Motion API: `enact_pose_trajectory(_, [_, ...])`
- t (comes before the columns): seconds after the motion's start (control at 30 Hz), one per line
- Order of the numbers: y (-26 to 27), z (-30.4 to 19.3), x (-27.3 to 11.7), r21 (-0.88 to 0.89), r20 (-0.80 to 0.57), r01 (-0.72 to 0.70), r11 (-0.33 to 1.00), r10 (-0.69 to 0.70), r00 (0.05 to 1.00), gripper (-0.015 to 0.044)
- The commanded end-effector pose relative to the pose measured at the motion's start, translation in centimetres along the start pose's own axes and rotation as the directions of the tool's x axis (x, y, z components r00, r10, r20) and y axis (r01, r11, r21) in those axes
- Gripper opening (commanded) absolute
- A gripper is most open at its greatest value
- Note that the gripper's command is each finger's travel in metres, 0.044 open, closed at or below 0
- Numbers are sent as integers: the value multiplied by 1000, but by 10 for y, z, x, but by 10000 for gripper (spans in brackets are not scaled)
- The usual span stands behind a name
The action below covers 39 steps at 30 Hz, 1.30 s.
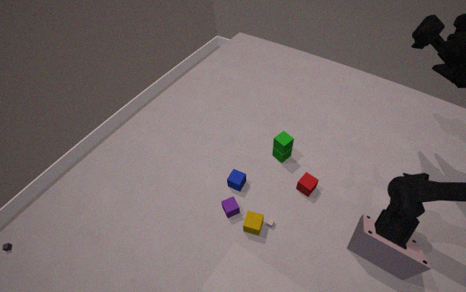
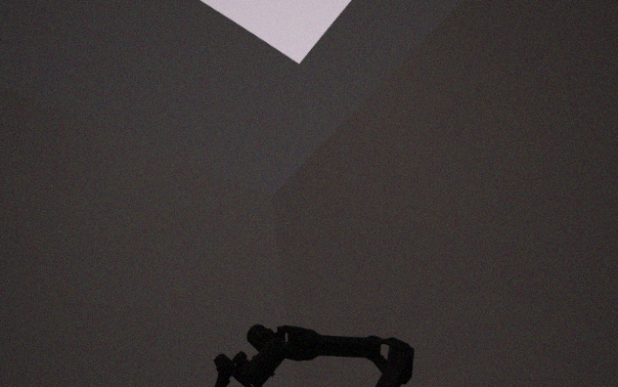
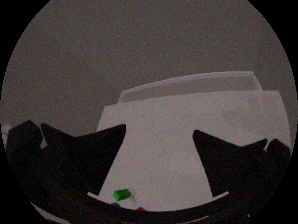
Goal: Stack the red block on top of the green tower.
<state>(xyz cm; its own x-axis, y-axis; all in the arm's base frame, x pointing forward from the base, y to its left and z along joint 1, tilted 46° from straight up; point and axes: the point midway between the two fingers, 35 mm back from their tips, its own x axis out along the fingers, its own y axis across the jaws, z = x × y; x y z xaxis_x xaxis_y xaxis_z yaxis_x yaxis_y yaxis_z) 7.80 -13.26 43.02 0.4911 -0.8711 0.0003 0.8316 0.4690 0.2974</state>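
Looking down from above, the top view alone lays out the blocks: the red block (image 1: 307,183) sits on the table (image 1: 184,147) just beside the two-high green tower (image 1: 283,146) — apart from it, not touching. A blue block (image 1: 236,179), purple block (image 1: 230,206) and yellow block (image 1: 253,222) lie left of it, none between the two. The exterior view shows only the arm (image 2: 313,352) as a dark silhouette. In the wrist view the gripper (image 3: 158,156) stands spread wide, holding nothing — the tower a small green spot far below.
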Motion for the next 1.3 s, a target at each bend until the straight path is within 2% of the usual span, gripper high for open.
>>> enact_pose_trajectory(0.0, [1,-1,1,-3,-5,-1,1000,1,1000,426])
enact_pose_trajectory(0.03, [4,-5,5,-11,-20,-6,1000,6,1000,440])
enact_pose_trajectory(0.3, [47,-68,39,-133,-247,-74,988,39,968,440])
enact_pose_trajectory(0.57, [85,-146,49,-278,-478,-166,946,14,879,440])
enact_pose_trajectory(0.93, [117,-249,29,-472,-678,-315,823,-111,727,440])
enact_pose_trajectory(1.27, [119,-325,-10,-638,-722,-442,631,-289,629,440])
